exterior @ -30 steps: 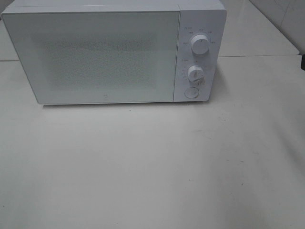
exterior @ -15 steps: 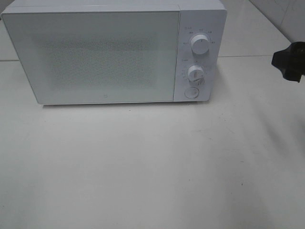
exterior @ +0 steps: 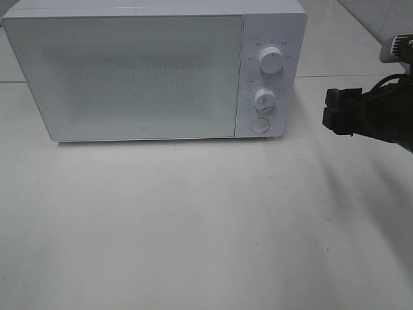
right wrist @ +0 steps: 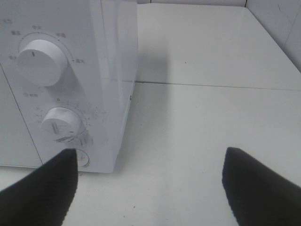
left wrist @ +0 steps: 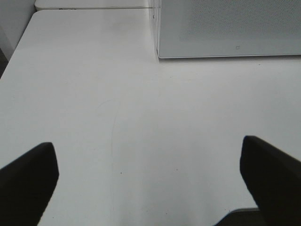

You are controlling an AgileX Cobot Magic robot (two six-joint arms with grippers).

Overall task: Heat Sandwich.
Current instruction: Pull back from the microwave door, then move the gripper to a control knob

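Surface: a white table [exterior: 193,226], bare across its near and middle stretch, with a pale wall behind it on the far right.
Near left: the left gripper [left wrist: 148,157] shows only in its own wrist view. It hangs over bare tabletop, well short of the microwave's near-left corner, fingers spread wide with nothing between them.
Middle right: the right gripper [exterior: 332,111] hangs above the table just right of the microwave. Its fingertips point left at the control panel, set apart and empty, touching nothing.
Far: the white microwave [exterior: 129,71] stands with its door [exterior: 129,97] shut. On its right side is a panel with an upper dial [exterior: 271,61], a lower dial [exterior: 265,99] and a round button [exterior: 259,125] below them.
Sandwich: not in view in any picture. The door's speckled screen hides the inside, so I cannot tell whether it sits in there or somewhere off-frame.
Step in hand: likely the reach for the controls — either opening the door or setting the heat. Which of the two depends on where the sandwich is.
Next move calls for: a level, well-aimed advance to the left onto one small control — the button wants a straight push with one fingertip, while a dial wants the fingers closed round its rim.
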